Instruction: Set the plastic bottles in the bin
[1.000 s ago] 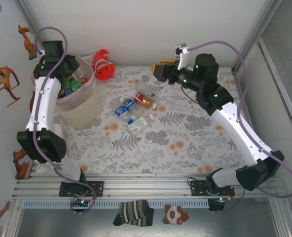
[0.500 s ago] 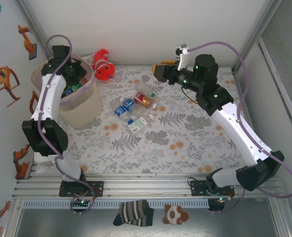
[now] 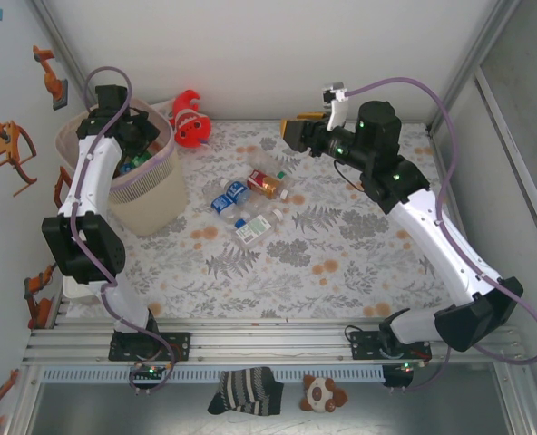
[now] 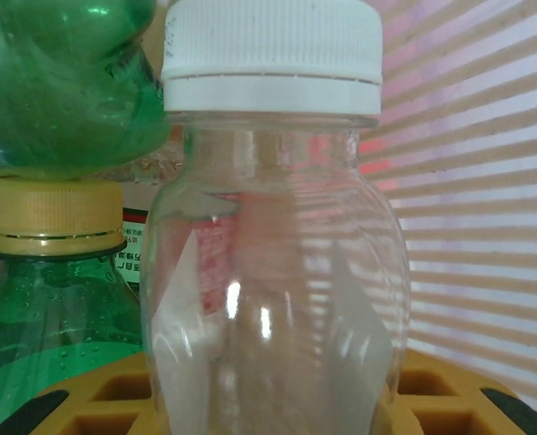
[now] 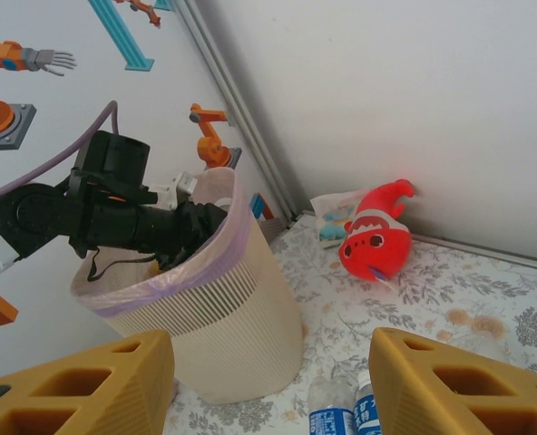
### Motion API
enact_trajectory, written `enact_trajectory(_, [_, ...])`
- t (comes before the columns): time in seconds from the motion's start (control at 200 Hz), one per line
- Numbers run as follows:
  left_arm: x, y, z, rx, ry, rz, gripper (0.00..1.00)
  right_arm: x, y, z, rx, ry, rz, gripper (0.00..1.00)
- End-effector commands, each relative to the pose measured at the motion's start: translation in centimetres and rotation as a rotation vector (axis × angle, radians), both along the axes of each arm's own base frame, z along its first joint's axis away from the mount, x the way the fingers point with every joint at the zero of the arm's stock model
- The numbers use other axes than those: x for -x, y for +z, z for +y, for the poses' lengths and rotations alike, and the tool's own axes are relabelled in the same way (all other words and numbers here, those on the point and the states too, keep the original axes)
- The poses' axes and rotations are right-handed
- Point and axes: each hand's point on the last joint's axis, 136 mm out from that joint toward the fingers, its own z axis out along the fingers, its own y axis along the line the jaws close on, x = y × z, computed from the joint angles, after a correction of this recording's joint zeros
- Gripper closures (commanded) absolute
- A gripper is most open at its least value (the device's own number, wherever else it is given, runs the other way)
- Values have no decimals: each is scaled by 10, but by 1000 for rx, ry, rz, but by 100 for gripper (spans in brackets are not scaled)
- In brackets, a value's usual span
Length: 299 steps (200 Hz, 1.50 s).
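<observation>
My left gripper (image 3: 138, 145) reaches down inside the pale bin (image 3: 151, 204), shut on a clear plastic bottle (image 4: 273, 272) with a white cap (image 4: 273, 54). Its yellow fingers (image 4: 92, 403) flank the bottle's lower body. Green bottles (image 4: 55, 86) lie beside it in the bin, one with a yellow cap (image 4: 55, 217). On the table lie several bottles, among them two blue-labelled ones (image 3: 228, 198), a brown one (image 3: 267, 184) and a clear one (image 3: 258, 227). My right gripper (image 3: 292, 130) hovers open above the table's back edge, nothing between its fingers (image 5: 78, 390).
A red-orange fish plush (image 3: 190, 120) rests against the back wall right of the bin. In the right wrist view, the bin (image 5: 237, 308) stands left with the left arm (image 5: 114, 222) over its rim, the plush (image 5: 375, 240) right, and blue-labelled bottles (image 5: 336, 415) below.
The left arm has swung its elbow back and pushed its gripper deeper into the bin. The right arm has stayed still.
</observation>
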Motion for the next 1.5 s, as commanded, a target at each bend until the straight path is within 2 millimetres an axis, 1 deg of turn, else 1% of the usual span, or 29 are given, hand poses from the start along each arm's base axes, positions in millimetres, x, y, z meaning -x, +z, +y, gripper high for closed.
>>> enact_trajectory(0.0, [18, -63, -5, 44, -9, 208, 70, 7, 8, -4, -2, -8, -32, 42])
enact_trajectory(0.09, [18, -45, -5, 43, -12, 160, 65, 6, 9, -5, -3, -10, -31, 42])
enact_trajectory(0.235, [22, -8, 3, 14, 5, 76, 50, 6, 8, -4, -1, -12, -31, 42])
enact_trajectory(0.396, [28, 33, 10, -7, 15, -24, 43, 3, 7, -3, -6, -10, -25, 43])
enact_trajectory(0.546, [35, 60, 13, -14, 19, -90, 36, 4, 7, -3, -5, -10, -27, 43])
enact_trajectory(0.696, [37, 79, 15, -35, 8, -150, 35, 3, 6, -3, -2, -10, -25, 43])
enact_trajectory(0.776, [35, 84, 14, -41, -10, -175, 41, 3, 6, -3, -4, -11, -25, 43])
enact_trajectory(0.811, [34, 86, 13, -38, -18, -186, 45, 3, 6, -2, -4, -10, -25, 43])
enact_trajectory(0.881, [30, 88, 10, -27, -32, -200, 56, 3, 7, -2, -5, -9, -26, 43])
enact_trajectory(0.966, [22, 87, 4, 3, -54, -215, 67, 3, 6, -2, -2, -9, -27, 43])
enact_trajectory(1.031, [15, 84, -3, 36, -74, -219, 78, 2, 5, -2, 1, -10, -28, 43])
enact_trajectory(1.102, [8, 78, -12, 80, -106, -208, 88, 2, 3, -2, 4, -12, -26, 43])
enact_trajectory(1.187, [2, 63, -16, 113, -109, -171, 98, 1, 1, -2, 6, -12, -23, 43])
enact_trajectory(1.232, [1, 51, -12, 114, -80, -137, 100, 2, 1, -2, 9, -12, -23, 43])
enact_trajectory(1.382, [2, 11, -5, 104, -26, -43, 99, 2, 0, -3, 17, -14, -24, 43])
enact_trajectory(1.447, [3, -3, -6, 125, -16, -4, 99, 2, 0, -3, 18, -14, -22, 43])
enact_trajectory(1.492, [3, -8, -10, 157, -18, 4, 99, 3, 1, -4, 18, -15, -25, 43])
